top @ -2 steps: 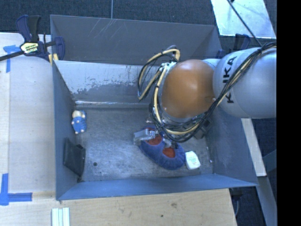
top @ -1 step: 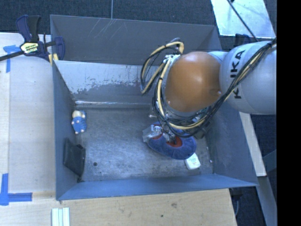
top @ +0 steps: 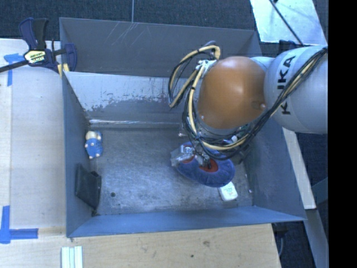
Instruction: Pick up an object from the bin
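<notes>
Blue cloth thing, with a red patch and a white tag, lies on the right of your bin's floor, near the front wall. Your gripper sits low at its left end; whether the claw is apart or together, you cannot tell. A small blue-and-yellow toy and a black block lie far left.

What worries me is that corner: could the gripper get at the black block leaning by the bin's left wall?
Probably, but awkwardly. The gripper hangs over a blue soft toy, and bare floor lies between. The black block sits tight against the wall, leaving little room beside it.
</notes>
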You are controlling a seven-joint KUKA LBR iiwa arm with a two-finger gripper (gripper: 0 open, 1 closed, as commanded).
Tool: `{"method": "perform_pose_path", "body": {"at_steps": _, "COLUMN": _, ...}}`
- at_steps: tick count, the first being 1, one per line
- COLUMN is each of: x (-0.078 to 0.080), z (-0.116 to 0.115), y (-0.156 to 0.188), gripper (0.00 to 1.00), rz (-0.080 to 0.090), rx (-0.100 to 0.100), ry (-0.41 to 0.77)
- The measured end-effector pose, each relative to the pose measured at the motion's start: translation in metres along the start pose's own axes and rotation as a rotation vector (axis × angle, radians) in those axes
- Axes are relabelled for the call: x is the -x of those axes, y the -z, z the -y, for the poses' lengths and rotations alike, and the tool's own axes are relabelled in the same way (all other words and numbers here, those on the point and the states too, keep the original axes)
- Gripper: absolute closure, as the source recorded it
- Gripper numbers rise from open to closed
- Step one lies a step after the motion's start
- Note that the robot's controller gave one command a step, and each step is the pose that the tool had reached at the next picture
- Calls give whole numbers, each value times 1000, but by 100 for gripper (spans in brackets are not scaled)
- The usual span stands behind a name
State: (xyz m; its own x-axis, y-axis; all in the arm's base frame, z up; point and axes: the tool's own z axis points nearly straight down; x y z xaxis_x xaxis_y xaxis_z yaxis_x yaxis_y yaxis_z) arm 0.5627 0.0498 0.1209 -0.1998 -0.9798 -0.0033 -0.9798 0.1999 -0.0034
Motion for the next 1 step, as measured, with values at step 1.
{"method": "perform_pose_path", "body": {"at_steps": 1, "x": 1, "z": 3, "y": 71, "gripper": 100, "rz": 1, "rx": -6, "ry": -2}}
